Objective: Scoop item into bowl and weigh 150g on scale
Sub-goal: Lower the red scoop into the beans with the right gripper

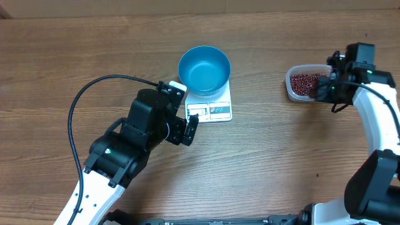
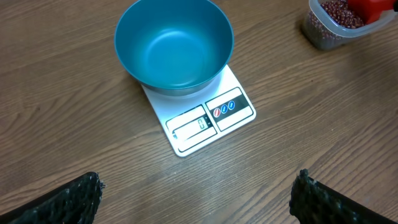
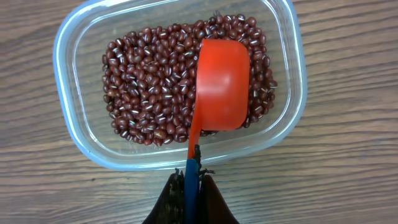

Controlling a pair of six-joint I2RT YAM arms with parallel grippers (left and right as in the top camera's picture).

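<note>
The small dark red-brown beans fill a clear plastic tub at the right of the table. My right gripper is shut on the blue handle of a red scoop, and the scoop's cup rests on the beans. The blue bowl stands empty on the white scale. In the left wrist view the bowl sits on the scale, whose display faces me. My left gripper is open with nothing between its fingers, hovering just left of the scale.
The left arm's black cable loops over the table on the left. The right arm stands at the right edge, beside the tub. Wooden tabletop lies between the scale and the tub.
</note>
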